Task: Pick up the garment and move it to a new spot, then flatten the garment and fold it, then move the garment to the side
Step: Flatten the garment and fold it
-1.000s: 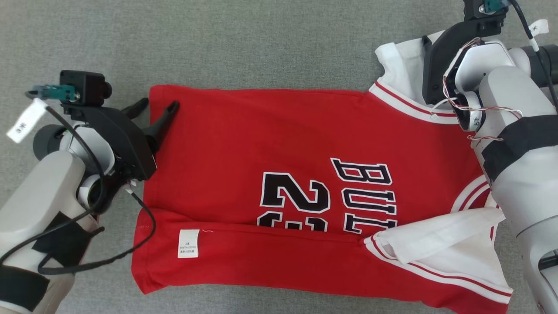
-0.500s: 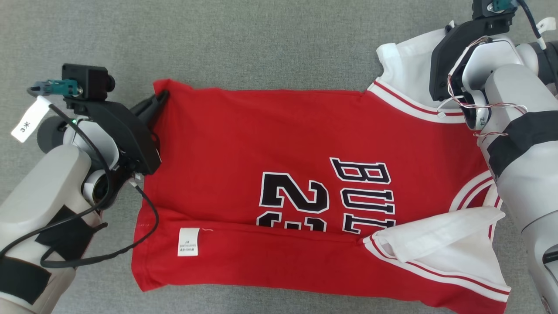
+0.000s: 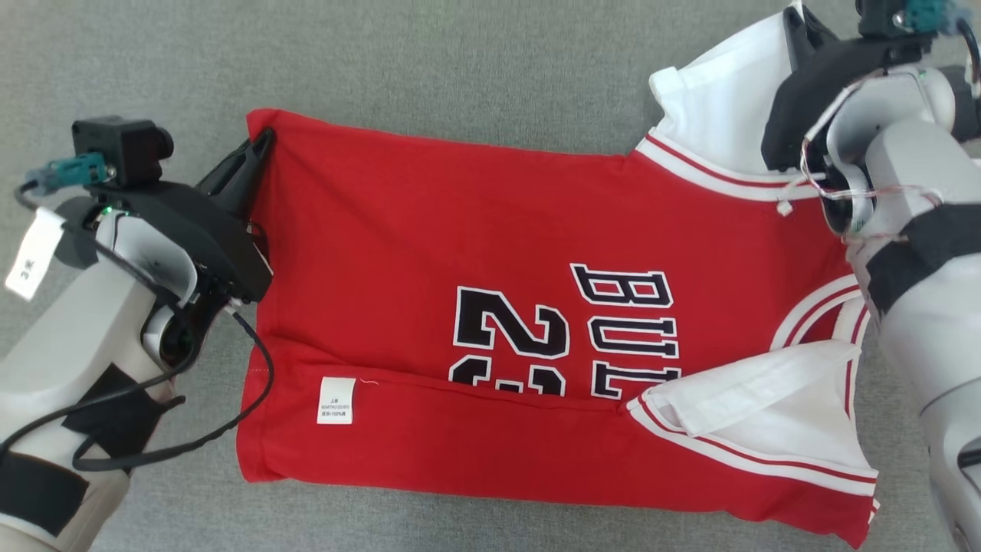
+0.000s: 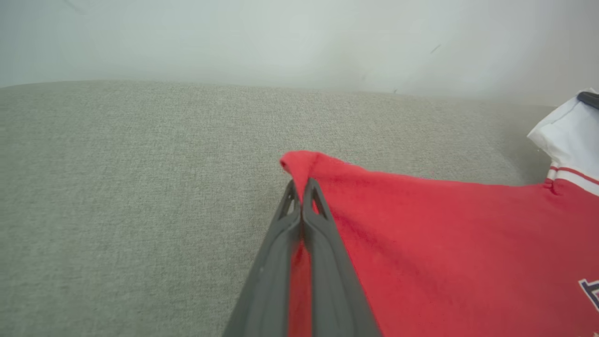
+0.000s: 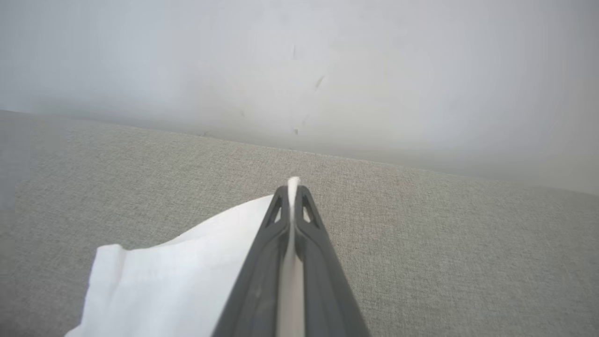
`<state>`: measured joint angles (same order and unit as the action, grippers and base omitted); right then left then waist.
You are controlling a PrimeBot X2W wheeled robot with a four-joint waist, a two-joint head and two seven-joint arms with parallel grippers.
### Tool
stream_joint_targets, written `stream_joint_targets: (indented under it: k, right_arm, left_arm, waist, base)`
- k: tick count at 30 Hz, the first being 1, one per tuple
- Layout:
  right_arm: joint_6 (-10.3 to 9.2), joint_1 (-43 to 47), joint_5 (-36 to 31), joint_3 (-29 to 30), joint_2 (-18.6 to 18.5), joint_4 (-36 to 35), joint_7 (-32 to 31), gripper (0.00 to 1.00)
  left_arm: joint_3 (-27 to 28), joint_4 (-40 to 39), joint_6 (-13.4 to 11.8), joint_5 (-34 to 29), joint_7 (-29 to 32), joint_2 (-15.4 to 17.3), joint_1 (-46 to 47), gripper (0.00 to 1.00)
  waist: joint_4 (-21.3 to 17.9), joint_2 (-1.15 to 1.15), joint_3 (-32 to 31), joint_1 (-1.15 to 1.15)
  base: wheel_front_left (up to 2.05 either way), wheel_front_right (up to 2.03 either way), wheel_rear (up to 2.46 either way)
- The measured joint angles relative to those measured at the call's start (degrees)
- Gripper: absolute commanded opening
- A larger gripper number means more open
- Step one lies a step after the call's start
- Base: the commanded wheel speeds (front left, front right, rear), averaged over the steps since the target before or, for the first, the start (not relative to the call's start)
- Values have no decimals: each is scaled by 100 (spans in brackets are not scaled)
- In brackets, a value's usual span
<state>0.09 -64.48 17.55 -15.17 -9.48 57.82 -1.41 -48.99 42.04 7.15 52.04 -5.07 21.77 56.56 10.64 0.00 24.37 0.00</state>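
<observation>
The garment (image 3: 475, 222) is a red basketball jersey with white sleeves and black lettering, spread on the grey cloth surface with its near edge folded over. My left gripper (image 3: 263, 140) is shut on the jersey's far left hem corner, which stands lifted; the left wrist view shows the red corner (image 4: 304, 164) pinched between the dark fingers (image 4: 323, 234). My right gripper (image 3: 797, 23) is shut on the white sleeve (image 3: 728, 100) at the far right; in the right wrist view the white cloth (image 5: 187, 271) runs between the fingers (image 5: 271, 243).
Grey fabric surface (image 3: 460, 61) lies open beyond the jersey's far edge. A pale wall (image 5: 327, 70) rises behind the surface. A white care label (image 3: 336, 400) shows on the folded near strip.
Both grippers went from open to shut, the left on the hem corner, the right on the white sleeve. Both have since pulled those parts farther away and up, stretching the far edge.
</observation>
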Motion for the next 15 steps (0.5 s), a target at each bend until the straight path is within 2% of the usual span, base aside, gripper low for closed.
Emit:
stream_joint_targets:
  k: [7, 15]
  right_arm:
    - [422, 848, 347, 241, -110, 15, 642, 0]
    - [655, 1557, 734, 414, -111, -269, 1266, 0]
  left_arm:
    - [-124, -33, 0, 227, -470, 116, -517, 0]
    - [-211, -333, 0, 441, -709, 304, -956, 0]
  waist:
    - [-25, 0, -331, 0]
    - [-120, 0, -746, -1]
  base:
    - [0, 0, 0]
    - [0, 0, 0]
